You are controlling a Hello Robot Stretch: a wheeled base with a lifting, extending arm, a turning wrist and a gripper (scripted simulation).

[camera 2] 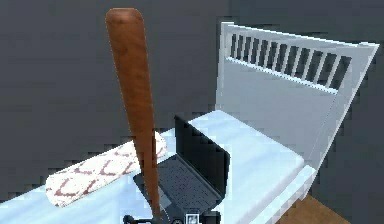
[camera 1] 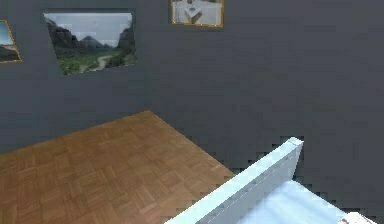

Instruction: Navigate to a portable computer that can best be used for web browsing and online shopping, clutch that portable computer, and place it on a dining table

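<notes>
In the arm side view the laptop (camera 2: pixel 197 165) lies open on the bed (camera 2: pixel 262 165), behind an upright brown bat (camera 2: pixel 133 90). What seems the gripper (camera 2: pixel 140 215) sits at the bottom edge, and it holds the bat. The forward view offers a landscape picture (camera 1: pixel 90 41).

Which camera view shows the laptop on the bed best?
The arm side view. The laptop stands open on the bed, its dark screen and keyboard in plain sight, with a baseball bat in front of its left edge. The forward view looks at a dark wall, framed pictures, wood floor and a white bed corner.
</notes>
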